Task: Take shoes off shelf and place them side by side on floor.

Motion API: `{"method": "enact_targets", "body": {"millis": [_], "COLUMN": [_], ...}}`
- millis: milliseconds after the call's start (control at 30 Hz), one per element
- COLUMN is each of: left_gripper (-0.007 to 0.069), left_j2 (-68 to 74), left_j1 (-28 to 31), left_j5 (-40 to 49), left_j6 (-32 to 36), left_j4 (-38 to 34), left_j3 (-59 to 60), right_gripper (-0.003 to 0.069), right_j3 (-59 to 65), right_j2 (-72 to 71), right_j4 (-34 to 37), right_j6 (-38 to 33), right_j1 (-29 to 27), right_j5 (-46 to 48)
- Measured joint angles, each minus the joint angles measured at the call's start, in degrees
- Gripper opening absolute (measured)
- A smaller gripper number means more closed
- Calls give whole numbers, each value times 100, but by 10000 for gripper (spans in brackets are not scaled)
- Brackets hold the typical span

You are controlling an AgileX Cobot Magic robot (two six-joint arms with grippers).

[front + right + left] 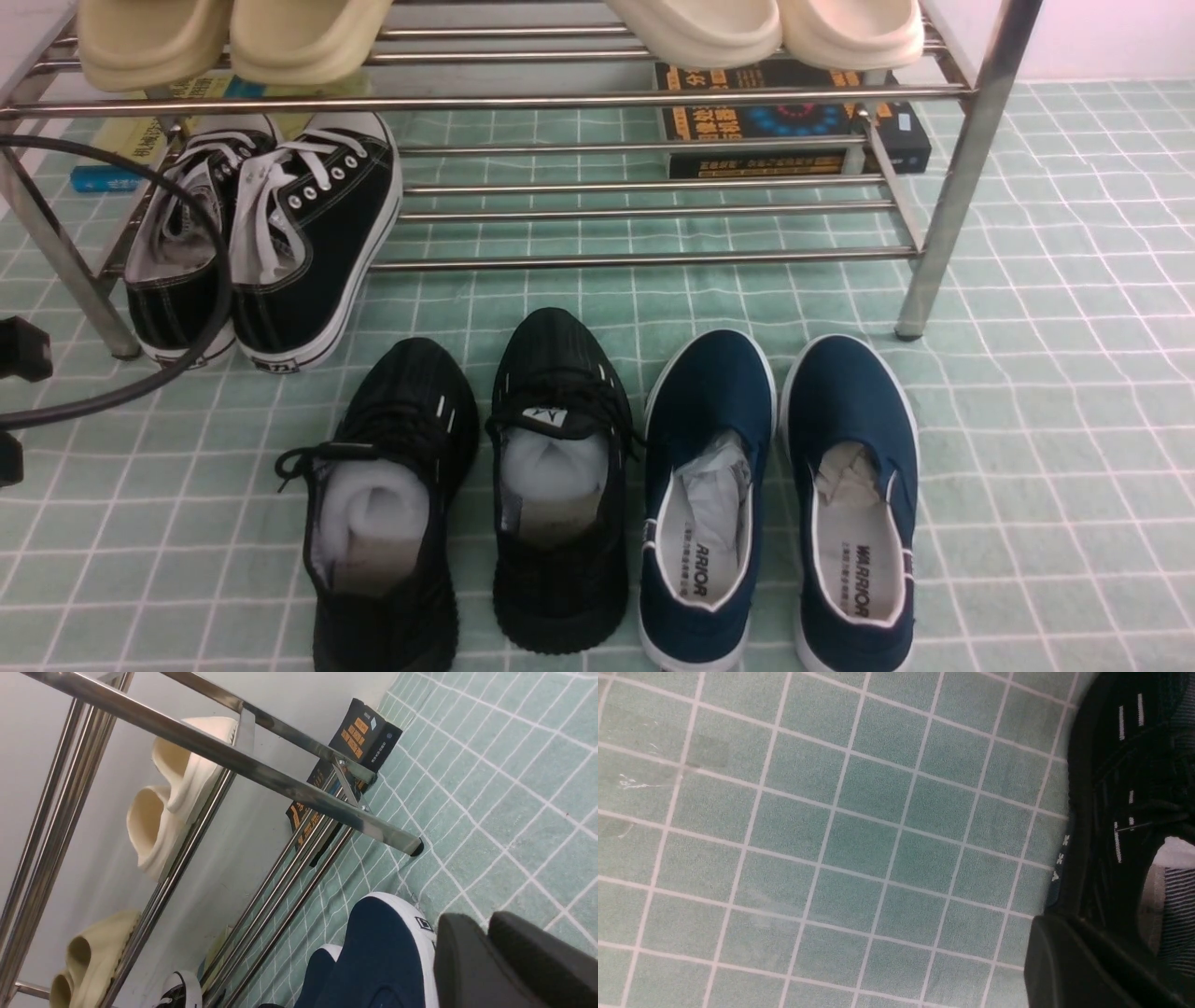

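My shoes (485,485) lie side by side on the floor (1046,448), toes toward the shelf (653,210), beside my left jaws (1092,963), which are nearly closed.

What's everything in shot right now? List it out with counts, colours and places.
black knit sneakers: two, all black with white stuffing, side by side on the floor before the shelf
navy slip-ons: two, navy with white trim, on the floor to their right
canvas sneakers: two, black with white laces, lower tier, left end
slides: two yellowish, top tier left
cream slides: two, top tier right
books: black and orange, under the shelf at right; others yellowish and blue at left
shelf: one, chrome, two tiers
floor: mint green, white grid
cable: black, left
left claw: black, beside a black sneaker
right claw: black, near a navy toe
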Motion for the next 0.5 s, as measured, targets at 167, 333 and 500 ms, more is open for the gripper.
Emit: {"method": "enact_targets", "body": {"millis": [167,333,500], "left_gripper": [37,39,43], "left_j2": [0,0,0], "left_j1": [0,0,0], "left_j5": [177,203,203], "left_j6": [161,215,219], "left_j4": [13,31,43], "left_j3": [0,0,0], "right_gripper": [108,113,119], "right_j3": [0,0,-28], "right_j2": [0,0,0], "right_j4": [-972,-1429,-1522], "right_j6": [-805,-1497,-2571], "right_j1": [0,0,0], "right_j5": [241,602,1300]}}
